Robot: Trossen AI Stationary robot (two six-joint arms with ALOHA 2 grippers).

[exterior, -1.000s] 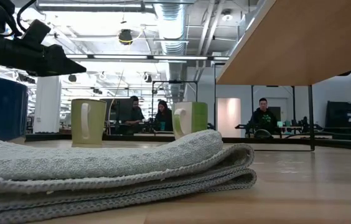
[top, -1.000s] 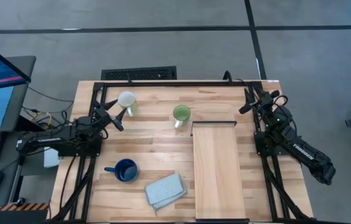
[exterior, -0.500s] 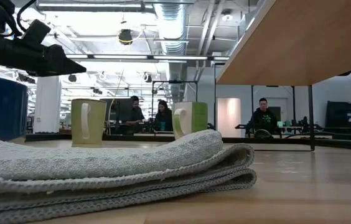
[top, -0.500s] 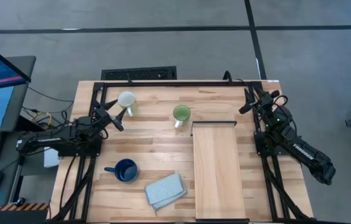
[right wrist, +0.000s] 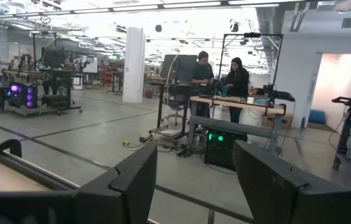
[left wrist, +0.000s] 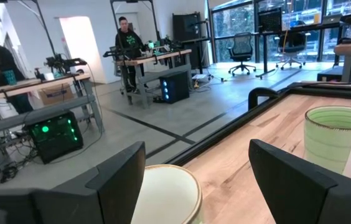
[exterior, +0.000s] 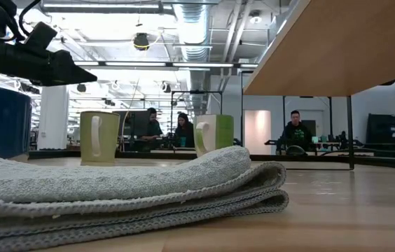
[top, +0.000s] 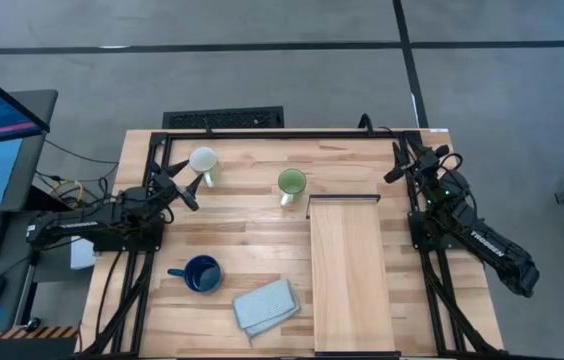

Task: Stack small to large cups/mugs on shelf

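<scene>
A cream mug [top: 203, 161] stands upright at the table's far left; it also shows in the left wrist view [left wrist: 166, 193]. A light green mug [top: 291, 183] stands upright near the far middle, just off the shelf's far end. A dark blue mug [top: 201, 273] stands upright at the near left. The shelf [top: 348, 272] is a light-wood plank at the right middle, with a dark edge at its far end. My left gripper [top: 184, 185] is open and empty, just short of the cream mug. My right gripper [top: 414, 160] is open and empty at the far right.
A folded grey-blue cloth [top: 265, 306] lies near the table's near edge between the blue mug and the shelf. A dark metal frame [top: 262, 133] runs along the table's far edge and sides. People sit at desks in the room beyond.
</scene>
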